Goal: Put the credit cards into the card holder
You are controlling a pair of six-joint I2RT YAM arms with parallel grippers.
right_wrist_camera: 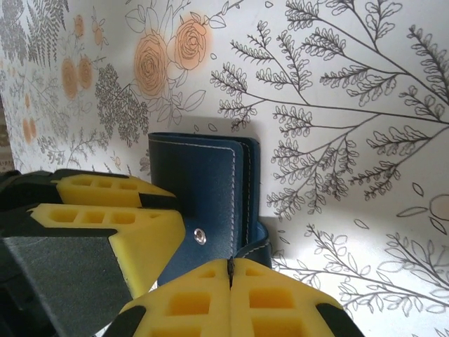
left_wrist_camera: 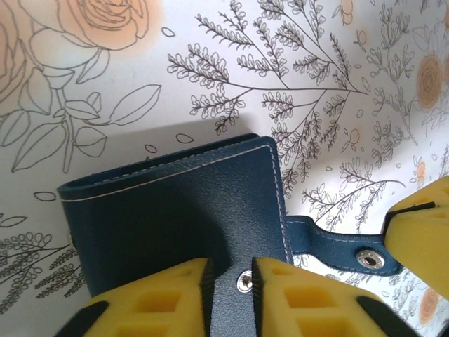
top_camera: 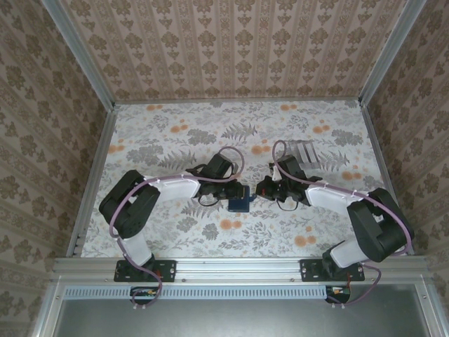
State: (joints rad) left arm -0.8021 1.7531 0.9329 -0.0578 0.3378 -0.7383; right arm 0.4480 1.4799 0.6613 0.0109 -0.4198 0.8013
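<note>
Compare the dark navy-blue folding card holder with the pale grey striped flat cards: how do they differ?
Colour: the dark navy-blue folding card holder is deep blue, the pale grey striped flat cards are light. Place: the card holder sits nearer the front; the cards lie farther back, to the right. State: the right gripper pinches the card holder's flap; the cards lie untouched. Both are rectangular.

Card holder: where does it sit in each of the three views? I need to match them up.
Top external: card holder near the picture's centre, mid-table.
Left wrist: card holder in the lower middle, its flap pinched in the right gripper.
Right wrist: card holder at centre, just above the right gripper.
Shared landmark: the flowered table cover beneath it.
</note>
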